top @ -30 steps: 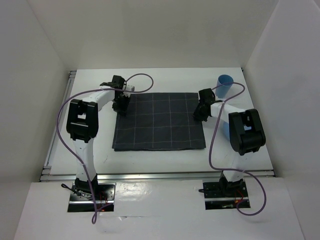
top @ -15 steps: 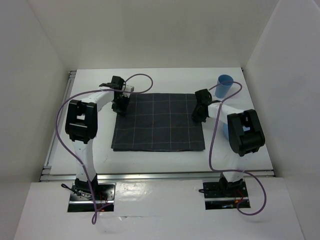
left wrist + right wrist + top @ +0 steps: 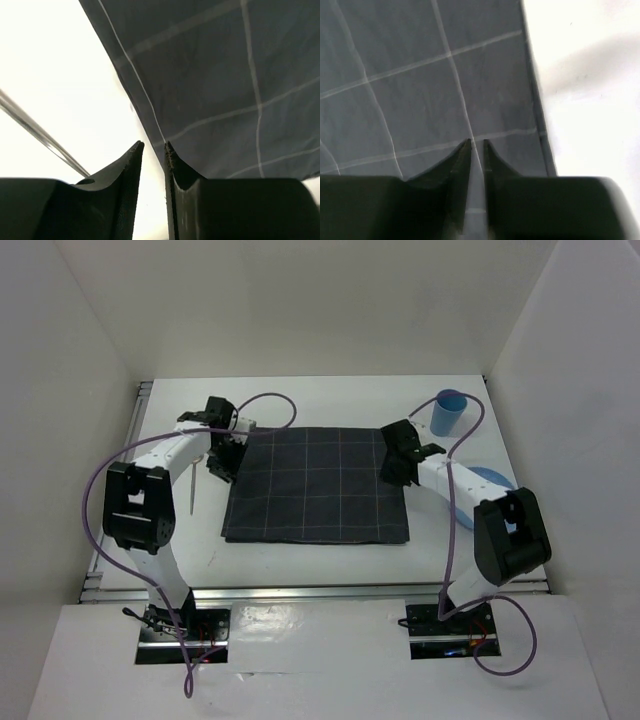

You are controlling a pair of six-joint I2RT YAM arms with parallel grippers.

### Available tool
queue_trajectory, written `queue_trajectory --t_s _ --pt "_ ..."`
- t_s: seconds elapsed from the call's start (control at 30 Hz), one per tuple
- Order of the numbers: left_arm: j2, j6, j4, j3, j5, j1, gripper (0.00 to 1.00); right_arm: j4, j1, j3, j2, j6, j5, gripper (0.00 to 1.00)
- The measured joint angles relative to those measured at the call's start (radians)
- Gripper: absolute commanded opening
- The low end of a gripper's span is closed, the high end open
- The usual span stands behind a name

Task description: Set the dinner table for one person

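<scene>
The white dinner table (image 3: 320, 400) carries a dark grey checked mat (image 3: 318, 485) at its middle. My left gripper (image 3: 220, 466) hovers at the mat's left edge about midway along it. In the left wrist view (image 3: 152, 147) its jaws stand a narrow gap apart, with bare table between them and the mat's edge (image 3: 200, 75) beside the right finger. My right gripper (image 3: 392, 468) is over the mat's right edge. In the right wrist view (image 3: 476, 144) its jaws are slightly apart and empty above the flat mat (image 3: 420, 75).
A blue cup (image 3: 447, 412) stands at the far right. A blue plate (image 3: 484, 481) lies right of the mat, partly under my right arm. A thin metal utensil (image 3: 190, 488) lies left of the mat and also shows in the left wrist view (image 3: 35, 131). White walls enclose the table.
Both arms have swung outward, the left elbow to the left and the right elbow to the right. The plate and the utensil are now uncovered. The grippers stay at the mat's side edges.
</scene>
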Motion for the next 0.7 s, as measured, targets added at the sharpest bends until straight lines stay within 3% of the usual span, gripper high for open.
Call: queue_trajectory --t_s 0.1,0.33,0.7 --pt "0.000 0.011 -0.015 -0.080 0.002 0.000 0.29 0.000 0.010 -0.051 -0.055 0.013 -0.023 0.00" --pt "0.069 0.021 -0.038 -0.151 0.013 0.000 0.29 -0.032 -0.043 -0.186 -0.002 0.087 -0.117 0.00" --pt "0.051 0.033 -0.018 -0.175 0.029 0.000 0.30 0.027 -0.167 -0.264 -0.066 0.123 -0.193 0.00"
